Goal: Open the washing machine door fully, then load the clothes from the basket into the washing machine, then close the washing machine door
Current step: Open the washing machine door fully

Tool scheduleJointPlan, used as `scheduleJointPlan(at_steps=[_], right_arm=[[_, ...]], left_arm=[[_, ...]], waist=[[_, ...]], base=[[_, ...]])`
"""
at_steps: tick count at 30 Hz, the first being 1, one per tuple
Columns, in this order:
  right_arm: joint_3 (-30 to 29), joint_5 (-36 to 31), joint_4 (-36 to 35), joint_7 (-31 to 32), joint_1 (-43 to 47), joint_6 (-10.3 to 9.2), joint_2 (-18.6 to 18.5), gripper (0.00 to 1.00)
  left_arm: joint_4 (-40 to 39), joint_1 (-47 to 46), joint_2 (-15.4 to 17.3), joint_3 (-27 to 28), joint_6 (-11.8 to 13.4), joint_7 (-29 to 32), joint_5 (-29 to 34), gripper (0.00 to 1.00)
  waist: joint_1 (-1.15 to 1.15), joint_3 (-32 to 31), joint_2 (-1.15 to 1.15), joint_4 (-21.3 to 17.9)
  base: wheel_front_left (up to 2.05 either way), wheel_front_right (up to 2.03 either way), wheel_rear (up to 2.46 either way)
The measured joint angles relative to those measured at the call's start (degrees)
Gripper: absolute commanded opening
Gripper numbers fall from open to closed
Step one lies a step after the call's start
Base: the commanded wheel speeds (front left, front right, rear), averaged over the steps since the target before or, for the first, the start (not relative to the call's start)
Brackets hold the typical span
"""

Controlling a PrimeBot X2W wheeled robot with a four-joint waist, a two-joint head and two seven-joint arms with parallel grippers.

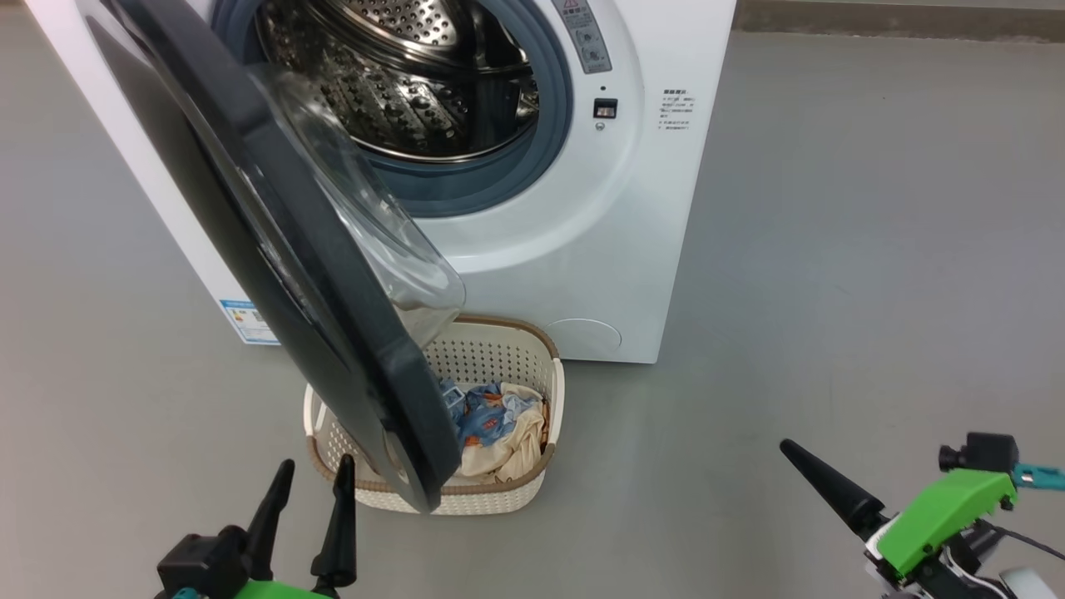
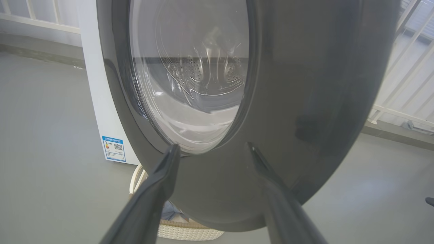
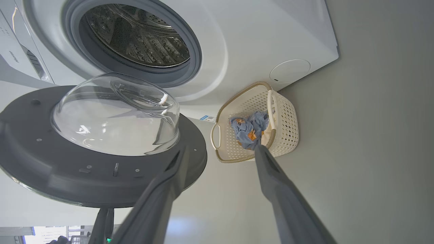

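The white washing machine (image 1: 632,208) stands ahead with its steel drum (image 1: 399,75) exposed. The black washing machine door (image 1: 274,249) is swung out toward me, and its clear dome (image 3: 115,115) faces the drum. Below the door's lower edge sits the cream basket (image 1: 507,349), holding the blue, orange and cream clothes (image 1: 499,424). My left gripper (image 1: 316,460) is open just left of the door's bottom edge. In the left wrist view it (image 2: 213,146) points at the door's glossy outer face (image 2: 305,101); contact cannot be told. My right gripper (image 3: 219,150) is open and empty, away at the right, aimed toward the basket (image 3: 288,125).
Grey floor (image 1: 832,291) spreads wide to the right of the machine and basket. A blue label sticker (image 1: 250,320) sits low on the machine's front. A white railing (image 2: 400,84) runs behind the door in the left wrist view.
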Motion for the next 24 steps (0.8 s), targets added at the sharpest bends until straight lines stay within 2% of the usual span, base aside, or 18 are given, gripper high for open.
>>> scheduleJointPlan(at_steps=[6,12,19,24], right_arm=[[1.7,-1.6,-1.0,-8.6,3.6,0.00,-2.3,1.00],[7.3,-5.6,-0.9,-16.5,5.1,0.00,-4.2,1.00],[13.9,-10.4,2.5,-27.4,5.0,0.00,-6.4,1.00],[15.7,-12.2,3.8,-30.4,4.6,0.00,-6.8,1.00]], left_arm=[[0.1,0.0,0.0,0.3,0.0,0.0,0.0,1.00],[0.2,0.0,0.0,0.7,0.0,0.0,0.0,1.00],[0.3,0.0,0.0,1.1,0.0,0.0,0.0,1.00],[0.4,0.0,0.0,1.1,0.0,0.0,-0.1,1.00]], waist=[[0.00,-0.3,0.00,-0.5],[0.00,-0.4,0.00,-0.4],[0.00,0.2,0.00,-0.4],[0.00,0.5,0.00,-0.3]], base=[[0.00,0.00,0.00],[0.00,0.00,0.00],[0.00,0.00,0.00],[0.00,0.00,0.00]])
